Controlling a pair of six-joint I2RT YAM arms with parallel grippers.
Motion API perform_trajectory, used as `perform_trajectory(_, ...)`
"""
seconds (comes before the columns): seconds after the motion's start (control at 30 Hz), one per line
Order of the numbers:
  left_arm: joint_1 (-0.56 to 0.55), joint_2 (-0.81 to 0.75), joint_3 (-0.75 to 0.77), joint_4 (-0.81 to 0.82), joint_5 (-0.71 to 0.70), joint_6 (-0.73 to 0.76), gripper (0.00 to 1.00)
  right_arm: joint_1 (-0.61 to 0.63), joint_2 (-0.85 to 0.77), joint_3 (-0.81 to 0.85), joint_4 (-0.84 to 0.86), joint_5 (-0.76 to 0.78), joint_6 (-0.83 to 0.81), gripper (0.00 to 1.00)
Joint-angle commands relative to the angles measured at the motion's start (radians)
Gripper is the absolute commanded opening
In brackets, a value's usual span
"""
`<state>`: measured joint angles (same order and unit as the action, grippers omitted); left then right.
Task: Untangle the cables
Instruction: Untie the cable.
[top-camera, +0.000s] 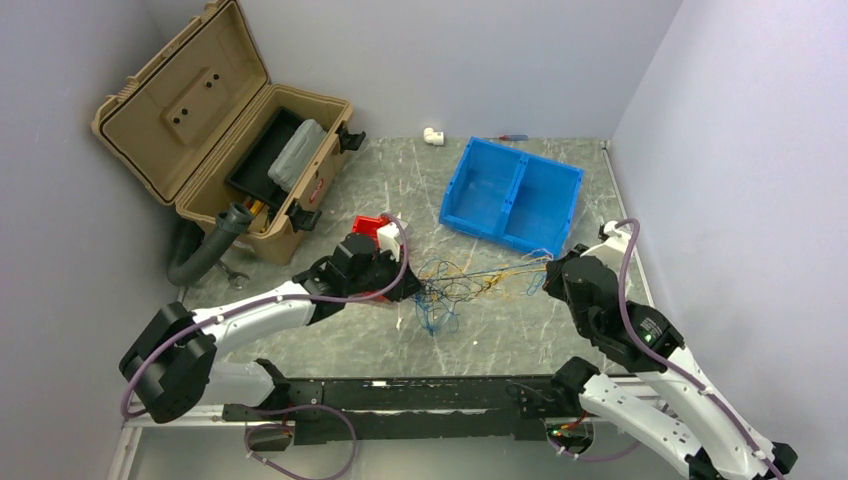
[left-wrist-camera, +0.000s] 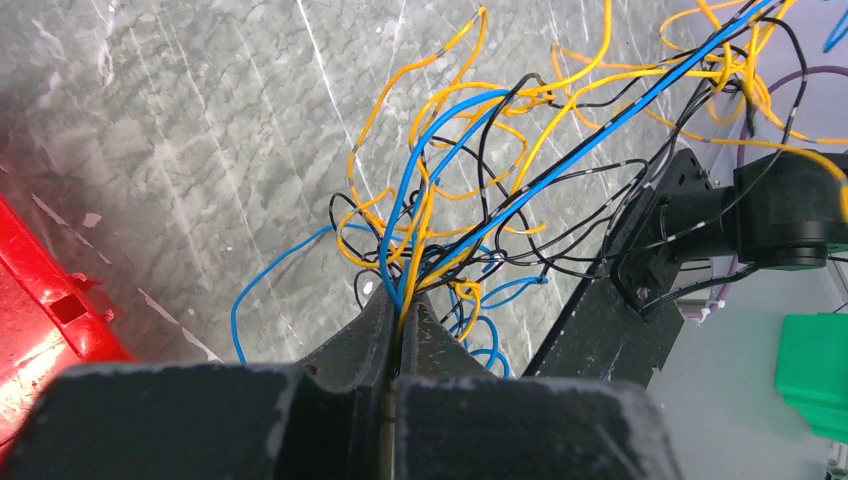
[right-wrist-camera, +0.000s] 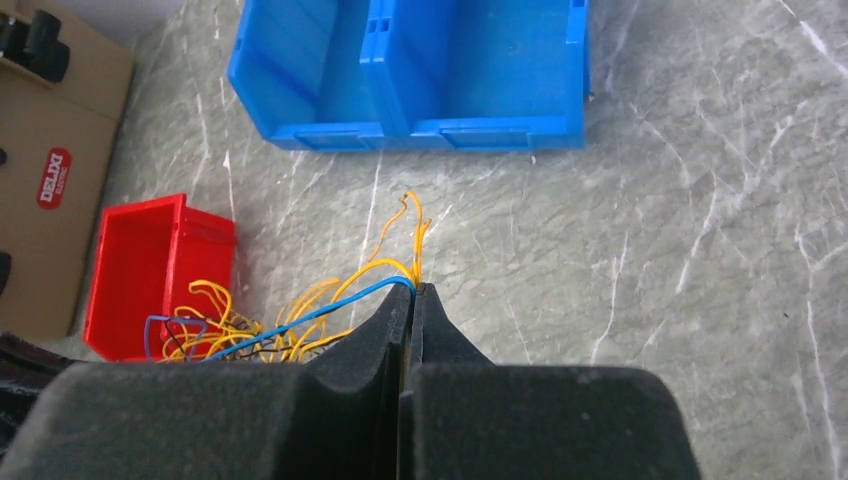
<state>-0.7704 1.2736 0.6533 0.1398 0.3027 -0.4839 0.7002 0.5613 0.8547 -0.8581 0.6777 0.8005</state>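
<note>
Glossy plastic-coated cables (left-wrist-camera: 470, 190); polished marble-look table (top-camera: 560, 320); matt plastic bin (top-camera: 512, 195).

Open tan toolbox (top-camera: 200, 100), blue divided bin (top-camera: 524, 190), red bin (right-wrist-camera: 210, 250), white fitting (top-camera: 433, 135)

Left gripper (left-wrist-camera: 400, 300): jaws pressed together, pinching several strands of the cables (left-wrist-camera: 470, 170) at the tips. Yellow, blue and black wires fan up and to the right from the pinch in loose crossing loops. One blue strand arcs out left and down. Grey marbled table (left-wrist-camera: 180, 150) beneath. Red bin (left-wrist-camera: 40, 310) at left edge, partly cut off. Black bracket (left-wrist-camera: 665, 235) at right, behind the wires. Green object (left-wrist-camera: 815, 370) at lower right, unidentifiable.
</note>
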Motion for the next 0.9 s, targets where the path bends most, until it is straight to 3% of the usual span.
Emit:
perform_trajectory(0.0,0.016,0.010,-0.054,-0.074,-0.113,0.020,0.00,-0.013,-0.060,0.071,-0.015,0.206,-0.049,0.00)
perform_trajectory(0.2,0.006,0.005,-0.050,-0.027,-0.060,0.023,0.01,-0.013,-0.080,0.013,0.189,-0.092,-0.270,0.00)
perform_trajectory(0.23,-0.007,-0.006,-0.039,-0.033,-0.054,0.036,0.08,-0.013,-0.065,0.005,0.218,-0.166,-0.298,0.00)
perform_trajectory(0.33,-0.055,-0.045,0.020,-0.093,-0.093,0.087,0.53,-0.013,-0.006,-0.013,0.283,-0.366,-0.357,0.00)
perform_trajectory(0.37,-0.067,-0.057,0.038,-0.111,-0.108,0.102,0.63,-0.012,0.015,-0.015,0.301,-0.419,-0.373,0.00)
perform_trajectory(0.47,-0.074,-0.095,0.088,-0.149,-0.117,0.135,0.75,-0.012,0.066,-0.017,0.337,-0.529,-0.402,0.00)
perform_trajectory(0.7,-0.075,-0.092,0.179,-0.229,-0.156,0.181,0.78,-0.013,0.117,0.000,0.387,-0.626,-0.425,0.00)
perform_trajectory(0.87,-0.077,0.012,0.218,-0.203,-0.138,0.229,0.79,-0.013,0.158,0.042,0.395,-0.637,-0.429,0.00)
